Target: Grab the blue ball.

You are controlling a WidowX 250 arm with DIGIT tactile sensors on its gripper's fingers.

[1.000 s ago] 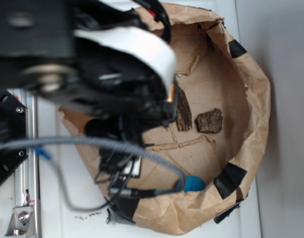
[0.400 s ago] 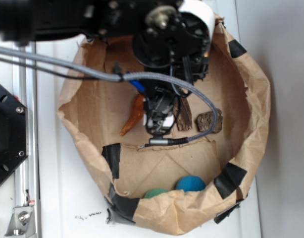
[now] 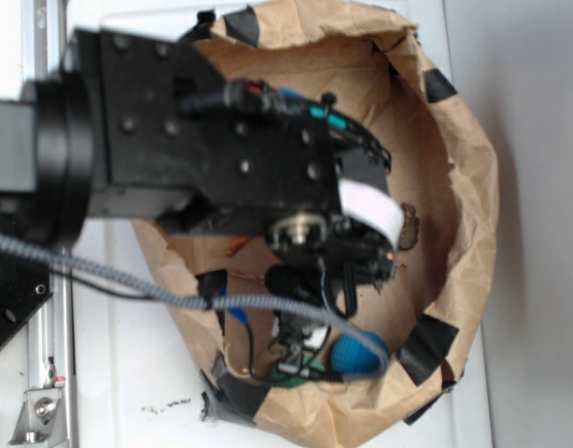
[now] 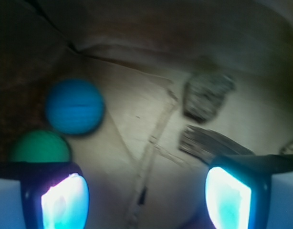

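The blue ball (image 3: 358, 355) (image 4: 75, 107) lies on the paper floor near the front wall of the brown paper bag (image 3: 473, 215). A green ball (image 4: 39, 147) sits right beside it; in the exterior view the arm and cables hide most of the green ball. My gripper (image 4: 146, 195) is open, with only bare paper between its two pads. The blue ball lies ahead of the left pad (image 4: 65, 200), outside the jaws. In the exterior view the gripper (image 3: 300, 350) hangs just left of the blue ball.
Two dark bark pieces (image 4: 206, 95) (image 4: 213, 143) lie ahead on the right, by the right pad. The bag's walls, patched with black tape (image 3: 426, 343), ring the floor closely. A grey cable (image 3: 174, 294) loops over the bag's near side.
The arm has swung from the bag's far middle toward its front wall, so the gripper is now beside the blue ball. The bag looks slightly shifted.
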